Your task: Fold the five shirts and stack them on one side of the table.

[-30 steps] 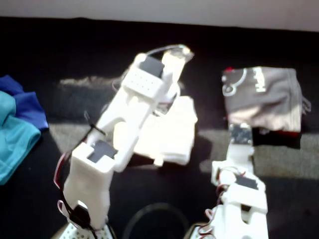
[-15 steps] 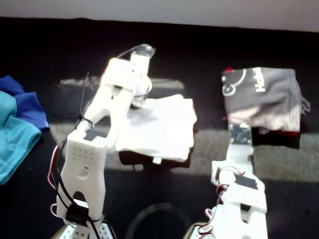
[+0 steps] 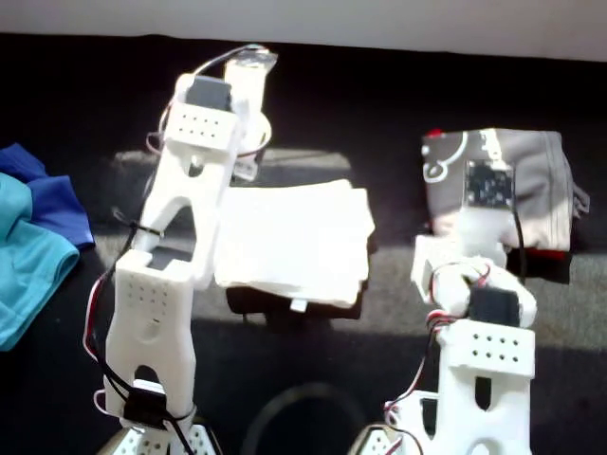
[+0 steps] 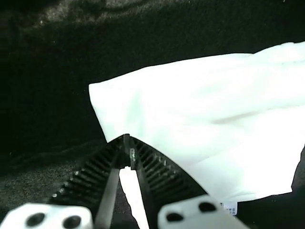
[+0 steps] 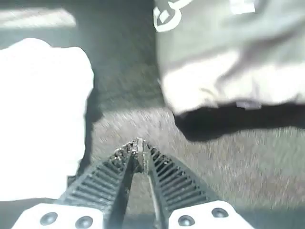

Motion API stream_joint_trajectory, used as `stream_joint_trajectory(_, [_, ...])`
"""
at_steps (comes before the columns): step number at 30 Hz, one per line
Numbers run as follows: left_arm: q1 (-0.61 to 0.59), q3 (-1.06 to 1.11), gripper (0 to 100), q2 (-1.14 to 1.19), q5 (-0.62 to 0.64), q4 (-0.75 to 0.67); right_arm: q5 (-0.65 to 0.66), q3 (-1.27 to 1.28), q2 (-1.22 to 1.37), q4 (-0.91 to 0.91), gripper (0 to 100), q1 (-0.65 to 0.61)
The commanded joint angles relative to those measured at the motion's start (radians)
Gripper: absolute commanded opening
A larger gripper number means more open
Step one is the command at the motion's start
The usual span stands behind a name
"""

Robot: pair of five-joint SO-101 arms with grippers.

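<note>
Pressing together at their tips, the left fingers hold nothing and hang just over one corner of the white shirt. The right fingers are likewise closed and empty, above bare dark worktop between the white shirt and the grey shirt. From above, the white shirt lies folded flat near the middle. The grey shirt sits folded on the right side with dark and red edges showing beneath it, so it probably tops a stack. The blue shirts, one dark and one teal, lie crumpled at the left edge, well apart from the rest. The white shirt looks light, soft and limp. It would likely sag and spill open if lifted by one corner, so a pinch through all layers at opposite edges, one arm each side, seems safest for carrying it to the grey shirt.
</note>
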Motion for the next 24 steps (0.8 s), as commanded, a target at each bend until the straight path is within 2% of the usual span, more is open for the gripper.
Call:
stream_joint_trajectory(1, [-0.048,-0.019,1,-0.085,0.008,0.041,-0.015,-0.197,0.125,0.001,0.7,-0.156])
stream_joint_trajectory(5, [-0.113,0.119,1,-0.208,0.008,0.041,-0.124,-0.381,0.394,-0.007,0.7,-0.223])
stream_joint_trajectory(9, [-0.200,0.427,1,-0.384,0.003,0.031,-0.175,-0.588,0.647,-0.004,0.7,-0.298])
stream_joint_trajectory(15, [-0.277,0.918,1,-0.699,0.000,-0.198,-0.189,-0.817,0.949,-0.004,0.7,-0.420])
stream_joint_trajectory(20, [-0.220,1.236,1,-0.826,0.005,-0.358,-0.193,-0.892,1.118,0.015,0.7,-0.390])
stream_joint_trajectory(24, [-0.205,1.345,1,-0.840,0.006,-0.433,-0.184,-0.891,1.133,0.053,0.7,-0.343])
